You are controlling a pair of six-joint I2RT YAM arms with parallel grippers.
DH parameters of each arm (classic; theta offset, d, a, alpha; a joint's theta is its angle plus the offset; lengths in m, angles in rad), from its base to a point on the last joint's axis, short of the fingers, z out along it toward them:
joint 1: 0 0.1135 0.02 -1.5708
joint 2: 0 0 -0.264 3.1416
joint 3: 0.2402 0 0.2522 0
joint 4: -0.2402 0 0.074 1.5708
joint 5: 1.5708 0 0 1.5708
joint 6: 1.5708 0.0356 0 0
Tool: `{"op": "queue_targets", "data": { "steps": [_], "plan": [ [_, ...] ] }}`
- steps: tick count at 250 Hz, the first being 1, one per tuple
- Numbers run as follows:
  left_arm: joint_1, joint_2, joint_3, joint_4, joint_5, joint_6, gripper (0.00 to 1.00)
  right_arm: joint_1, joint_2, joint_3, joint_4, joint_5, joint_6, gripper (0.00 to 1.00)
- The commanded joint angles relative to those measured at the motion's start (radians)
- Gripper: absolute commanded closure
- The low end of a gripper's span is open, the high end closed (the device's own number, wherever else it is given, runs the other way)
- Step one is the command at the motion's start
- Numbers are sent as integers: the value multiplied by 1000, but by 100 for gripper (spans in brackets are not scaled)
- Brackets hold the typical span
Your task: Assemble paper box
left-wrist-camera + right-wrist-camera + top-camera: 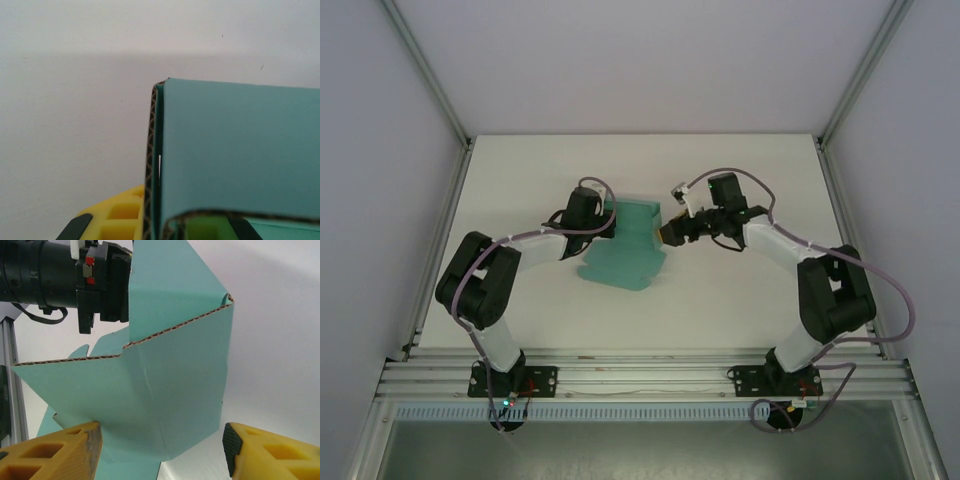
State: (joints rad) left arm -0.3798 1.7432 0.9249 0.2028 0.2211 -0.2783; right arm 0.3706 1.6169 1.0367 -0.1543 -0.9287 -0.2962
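Observation:
The paper box (pixel 625 248) is a teal-green corrugated sheet, partly folded, lying mid-table with one wall raised. My left gripper (pixel 608 222) is at its left edge, shut on that upright wall. In the left wrist view the folded wall (pixel 235 150) stands between the two fingers, with the left gripper (pixel 160 220) clamped on it. My right gripper (pixel 670 233) is at the box's right side. It (pixel 160 442) stands open astride a folded corner flap (pixel 170 390): the left finger (pixel 55 452) touches the paper, the right finger (pixel 265 455) stands apart.
The white table (pixel 740 160) is walled by an aluminium frame, with posts at the back corners (pixel 845 90) and a rail along the near edge (pixel 640 375). The left arm's black wrist (pixel 60 275) sits just behind the raised flap.

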Motion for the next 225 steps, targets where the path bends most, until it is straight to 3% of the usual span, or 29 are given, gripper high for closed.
{"op": "queue_targets", "data": {
  "steps": [1,30,79,185,225],
  "plan": [
    [-4,18,25,7,-10,7,100,15,39,43,-10,-6,-24,34],
    [-5,33,23,14,-11,8,100,41,82,62,29,44,6,34],
    [-21,50,19,14,-20,36,100,72,150,83,129,249,118,41],
    [-105,93,-16,37,-185,121,100,136,238,52,236,606,300,53],
    [-119,103,-30,62,-173,100,100,175,237,14,290,788,364,65]
  ]
}}
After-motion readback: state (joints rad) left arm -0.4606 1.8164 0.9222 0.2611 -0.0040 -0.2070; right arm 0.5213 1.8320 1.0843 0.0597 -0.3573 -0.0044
